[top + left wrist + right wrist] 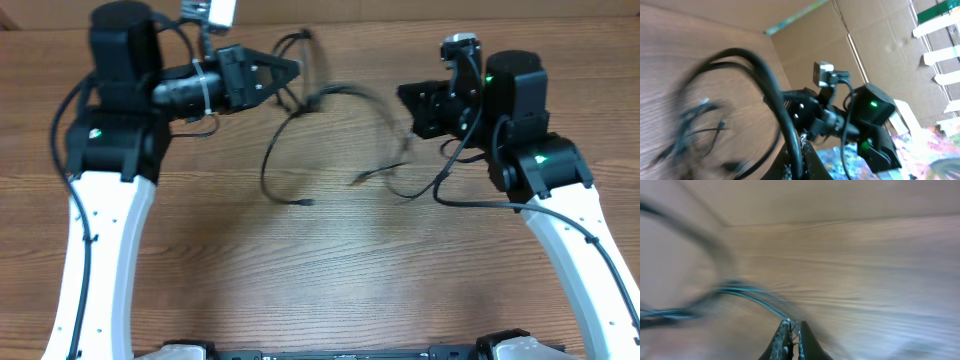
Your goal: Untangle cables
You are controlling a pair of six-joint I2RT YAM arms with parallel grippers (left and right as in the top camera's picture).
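The cables are thin black cords strung in the air between my two grippers, blurred by motion. One loop hangs down to the table, with a plug tip resting on the wood. My left gripper is shut on a cable at the upper left. In the left wrist view that cable arcs up from between the shut jaws of the left gripper. My right gripper faces it from the right. In the right wrist view the right gripper is shut on nothing, with a blurred cable beyond it running off left.
The wooden table fills the scene. A cardboard wall stands behind it. A thick black wire of the right arm runs along the arm. The right arm shows in the left wrist view.
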